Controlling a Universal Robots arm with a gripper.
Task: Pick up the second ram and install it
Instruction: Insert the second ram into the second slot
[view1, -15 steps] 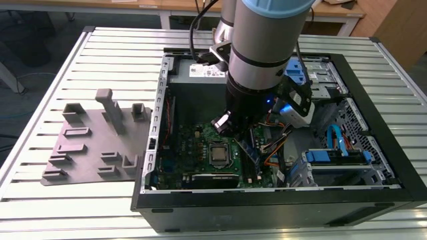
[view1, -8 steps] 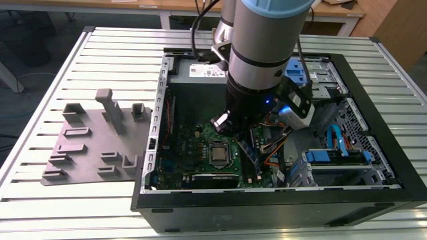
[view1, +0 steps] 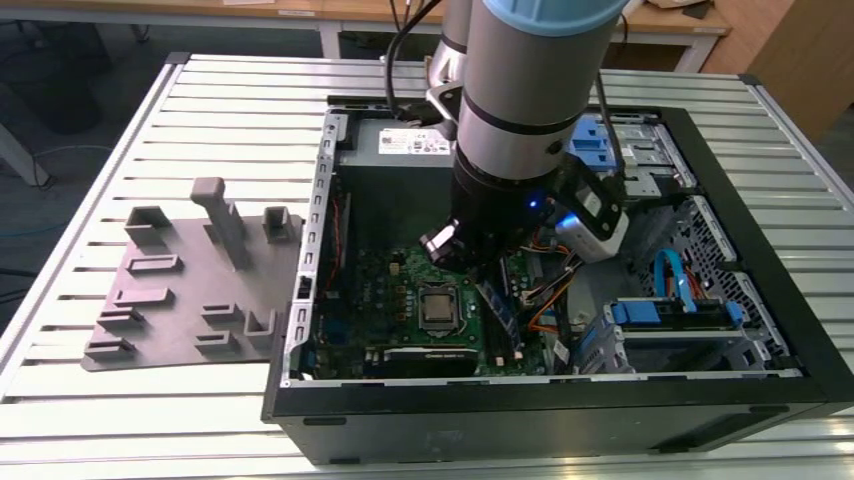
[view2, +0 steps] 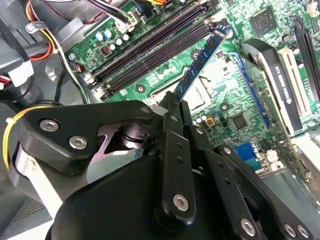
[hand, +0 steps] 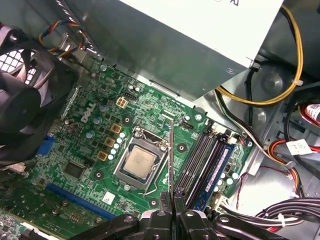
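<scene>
I have the gripper (hand: 171, 200) clamped on the second ram (view2: 202, 62). Its fingertips pinch the thin, blue-faced stick so that it juts out from between them, and in the first wrist view it shows edge-on as a fine line. The arm reaches down into the open computer case (view1: 534, 388), which stands on the desk (view1: 160, 100) toward the edge at the exterior view's right.

The ram hangs above the motherboard (hand: 100, 115), over the strip between the processor socket (hand: 137, 162) and the long dark memory slots (view2: 150, 47). As far as I can judge, it is clear of the board.

That is the relation that matters. The slots lie just beside the stick, on the side away from the socket. Its long axis runs roughly their way, though I judge it not quite lined up with them. It is not yet seated in any slot.
</scene>
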